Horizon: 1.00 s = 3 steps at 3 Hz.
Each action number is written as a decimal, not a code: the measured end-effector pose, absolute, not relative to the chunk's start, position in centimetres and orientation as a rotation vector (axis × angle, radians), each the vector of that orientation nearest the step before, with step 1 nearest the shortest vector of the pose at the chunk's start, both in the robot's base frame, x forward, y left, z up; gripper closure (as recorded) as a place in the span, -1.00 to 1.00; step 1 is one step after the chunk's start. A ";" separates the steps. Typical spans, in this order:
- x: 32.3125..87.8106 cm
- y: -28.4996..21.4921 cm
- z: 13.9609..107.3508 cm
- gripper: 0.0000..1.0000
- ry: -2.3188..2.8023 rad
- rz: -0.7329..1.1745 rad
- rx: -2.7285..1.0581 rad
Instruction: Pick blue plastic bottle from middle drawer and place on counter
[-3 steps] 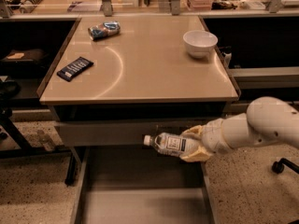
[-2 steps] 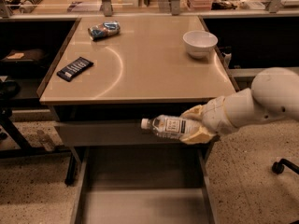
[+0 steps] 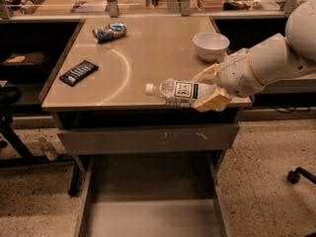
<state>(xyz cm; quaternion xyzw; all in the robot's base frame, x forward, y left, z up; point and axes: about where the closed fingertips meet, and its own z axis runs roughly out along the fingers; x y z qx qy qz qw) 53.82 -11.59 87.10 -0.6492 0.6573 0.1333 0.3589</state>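
**Bottle in the fingers at the surface's front edge**

Gripper comes in from the R side and sits at the front R part of the beige surface. Its fingers are clamped on the bottle, one above and one below, at the base end. Bottle lies on its side, white cap pointing L, label w/ dark print facing the camera. It is over the surface's front edge, R of centre. Can't tell if it touches the surface or hangs just above it.

Drawer is below and pulled out toward the camera, w/ grey floor and low side walls showing. Between it and the surface is a shut drawer front w/ small scuffs.

On the surface:
- white bowl toward the back R, just behind the gripper
- blue-and-silver can at back L
- flat dark packet near the L edge, well apart from the bottle

White arm runs off the R side of the view.
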 end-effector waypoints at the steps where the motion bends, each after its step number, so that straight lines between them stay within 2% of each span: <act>1: 53.9 -11.5 87.2 1.00 1.691 0.342 -1.675; 3: 55.7 -8.7 91.4 1.00 1.497 0.267 -1.677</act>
